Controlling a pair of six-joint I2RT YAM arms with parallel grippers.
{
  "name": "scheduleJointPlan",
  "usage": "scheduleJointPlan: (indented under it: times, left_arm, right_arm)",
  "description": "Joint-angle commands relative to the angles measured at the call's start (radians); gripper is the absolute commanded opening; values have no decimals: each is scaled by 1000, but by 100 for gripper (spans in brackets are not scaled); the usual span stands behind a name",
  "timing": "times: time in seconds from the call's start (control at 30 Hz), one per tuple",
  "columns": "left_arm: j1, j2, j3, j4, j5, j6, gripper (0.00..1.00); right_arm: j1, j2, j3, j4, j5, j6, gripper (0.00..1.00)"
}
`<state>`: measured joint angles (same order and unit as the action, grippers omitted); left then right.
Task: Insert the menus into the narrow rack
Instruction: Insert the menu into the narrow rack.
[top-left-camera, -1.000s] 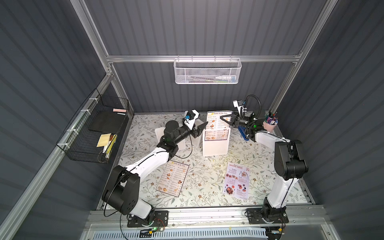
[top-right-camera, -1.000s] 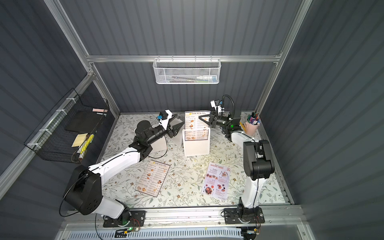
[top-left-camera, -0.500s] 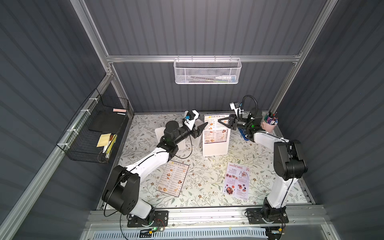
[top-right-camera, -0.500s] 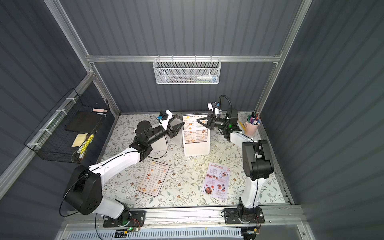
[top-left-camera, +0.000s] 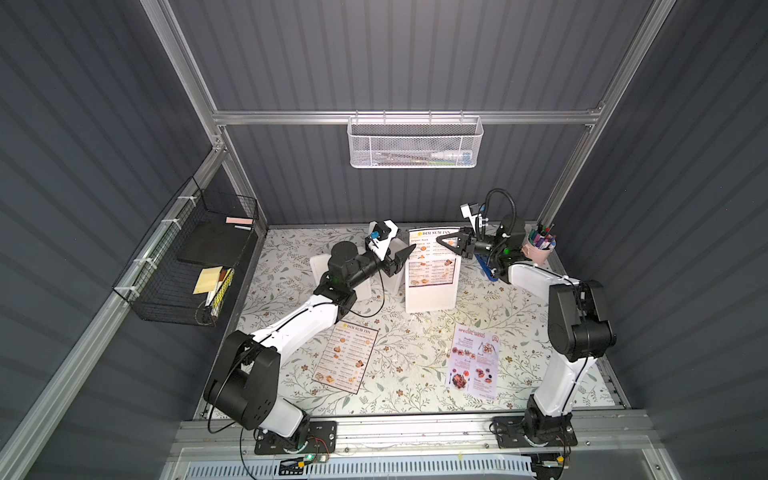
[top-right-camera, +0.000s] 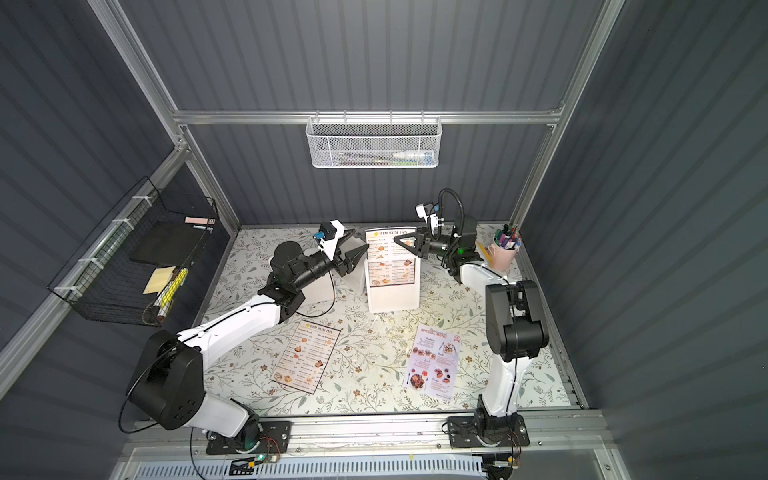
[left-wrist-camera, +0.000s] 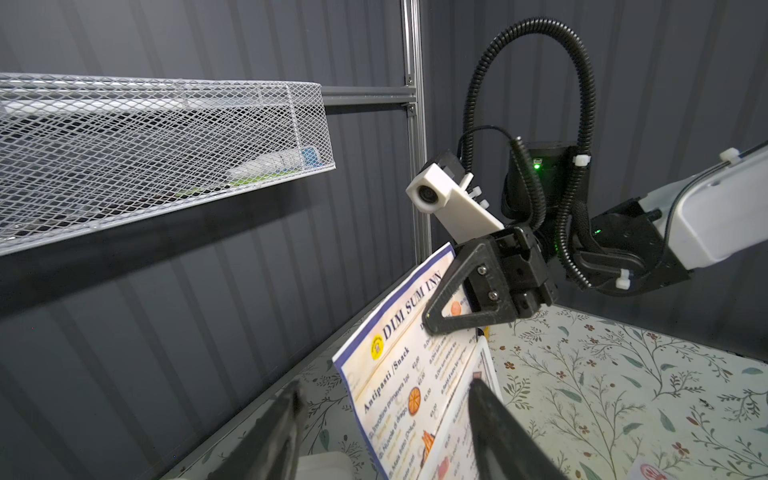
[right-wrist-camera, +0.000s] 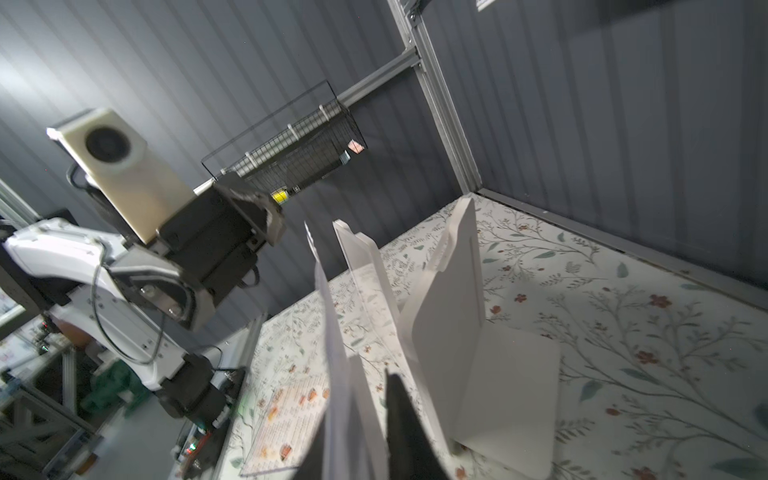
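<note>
A "DIM SUM INN" menu (top-left-camera: 432, 257) (top-right-camera: 390, 259) (left-wrist-camera: 399, 374) stands upright in the narrow white rack (top-left-camera: 432, 299) (top-right-camera: 392, 299) in the middle of the table. My right gripper (top-left-camera: 445, 243) (top-right-camera: 401, 242) (left-wrist-camera: 432, 322) (right-wrist-camera: 357, 399) is slightly open and closing on this menu's top right corner; its dark fingers sit either side of the sheet. By the menu's left edge, my left gripper (top-left-camera: 405, 254) (top-right-camera: 358, 254) (left-wrist-camera: 384, 386) is open, with that edge between its fingers, untouched. A second "DIM SUM INN" menu (top-left-camera: 347, 357) (top-right-camera: 307, 357) and a lavender menu (top-left-camera: 473, 363) (top-right-camera: 434, 361) lie flat near the front.
Blank white holders (top-left-camera: 320, 266) (right-wrist-camera: 457, 311) stand behind and beside the rack, under my left arm. A pink pen cup (top-left-camera: 540, 245) and a blue item (top-left-camera: 484, 266) sit at the back right. A white mesh basket (top-left-camera: 415, 143) hangs on the back wall, a black wire basket (top-left-camera: 195, 257) on the left wall.
The upright menu has sunk lower into the rack. My right gripper shifted only slightly and is still at its top right corner. The left arm has not moved.
</note>
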<state>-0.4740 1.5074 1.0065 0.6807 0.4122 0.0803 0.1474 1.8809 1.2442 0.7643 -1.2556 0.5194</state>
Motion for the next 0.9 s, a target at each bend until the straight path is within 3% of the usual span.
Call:
scheduleJointPlan:
  times: [0.0, 0.1, 0.27, 0.43, 0.6, 0.67, 0.77, 0.87]
  left_arm:
    - [8, -24, -11, -2, -2, 8, 64]
    - [8, -24, -11, -1, -2, 8, 64]
    - [8, -19, -8, -7, -1, 9, 64]
    - [8, -17, -8, -4, 2, 9, 64]
    - [8, -15, -9, -6, 2, 9, 64]
    - [8, -18, -8, -7, 2, 9, 64]
    - [8, -20, -9, -10, 3, 11, 64]
    - [8, -22, -11, -9, 2, 10, 64]
  right_arm:
    - [-2, -35, 21, -14, -10, -29, 6]
    - [-1, -41, -1, -20, -14, -53, 0]
    - [1, -29, -41, -5, -17, -74, 0]
    - [2, 5, -69, 104, -21, -10, 1]
    - [2, 14, -66, 128, -14, 9, 25]
    - [0, 9, -58, 127, -7, 16, 42]
    - [-5, -11, -41, 103, 9, 16, 49]
    - [-9, -34, -21, 53, 23, -4, 47]
